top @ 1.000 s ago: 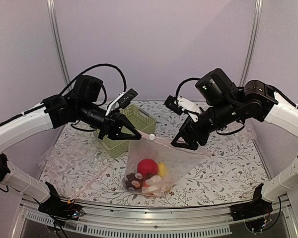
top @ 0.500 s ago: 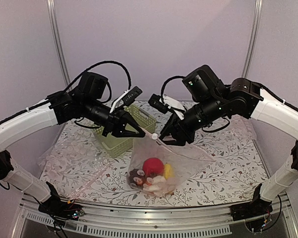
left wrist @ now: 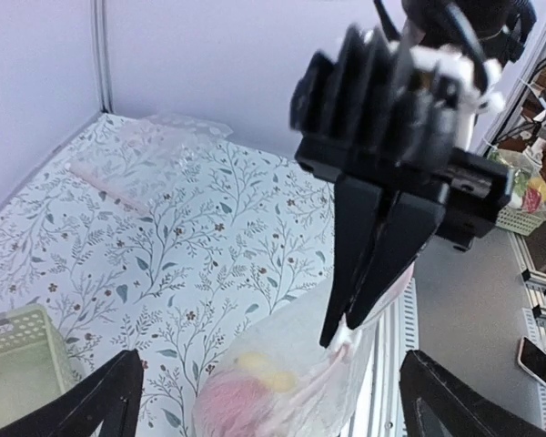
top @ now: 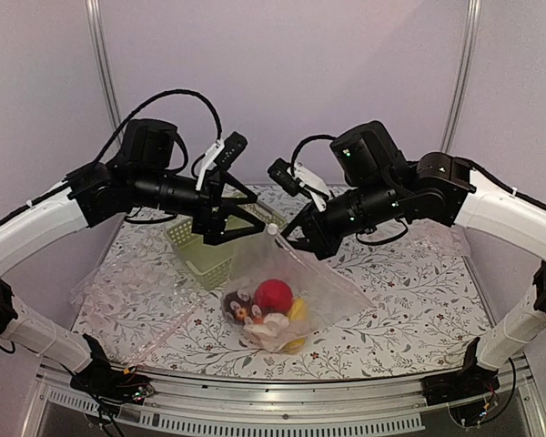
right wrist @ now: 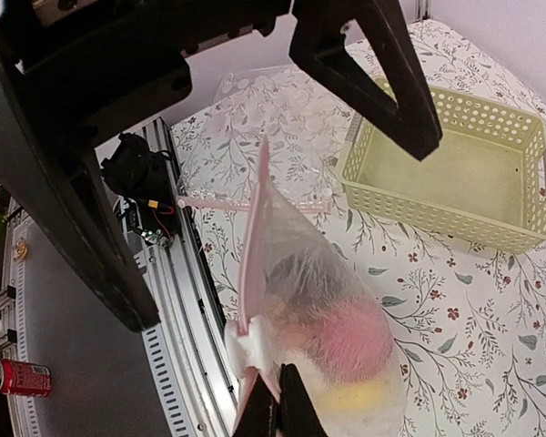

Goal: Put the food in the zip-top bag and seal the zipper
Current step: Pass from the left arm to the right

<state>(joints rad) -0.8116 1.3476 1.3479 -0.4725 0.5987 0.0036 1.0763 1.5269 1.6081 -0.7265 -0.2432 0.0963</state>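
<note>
The zip-top bag (top: 282, 282) hangs over the middle of the table from its top corner. Inside it I see the food: a red ball (top: 275, 293), a yellow piece (top: 298, 311), a dark maroon piece (top: 234, 305) and a white one (top: 259, 328). My right gripper (top: 289, 240) is shut on the pink zipper (right wrist: 255, 237), right beside the white slider (right wrist: 250, 346). My left gripper (top: 255, 218) stands open just left of the slider (top: 272, 230), its fingers wide apart and holding nothing. In the left wrist view the right gripper (left wrist: 346, 328) pinches the bag (left wrist: 282, 382).
A light green lattice basket (top: 200, 250) sits behind and left of the bag, under my left gripper. A spare clear bag (top: 136, 282) lies flat at the left. More clear plastic (top: 437, 237) lies at the right rear. The table's metal rail (top: 282, 401) runs along the front.
My left gripper let go of the zipper and opened wide. My right gripper moved left along the mouth and shut beside the slider. The bag shifted left and rose a little.
</note>
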